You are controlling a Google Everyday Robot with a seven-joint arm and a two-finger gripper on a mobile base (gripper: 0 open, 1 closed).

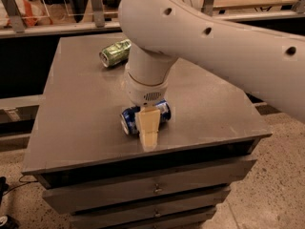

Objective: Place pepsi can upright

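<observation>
The pepsi can (128, 120), dark blue with a silver end, lies on its side near the front edge of the grey cabinet top (76, 104). Its silver end faces left and front. My gripper (148, 128) hangs straight down from the big white arm (200, 37) and is right at the can's middle. Its cream lower part stands in front of the can, reaches down to the tabletop and hides the can's centre. The can's right end (165, 110) shows past the gripper.
A shiny green dented can (114, 52) lies on its side at the back left of the top. Drawers (152, 187) sit below the front edge. Shelving and clutter stand behind the cabinet, with floor at the right.
</observation>
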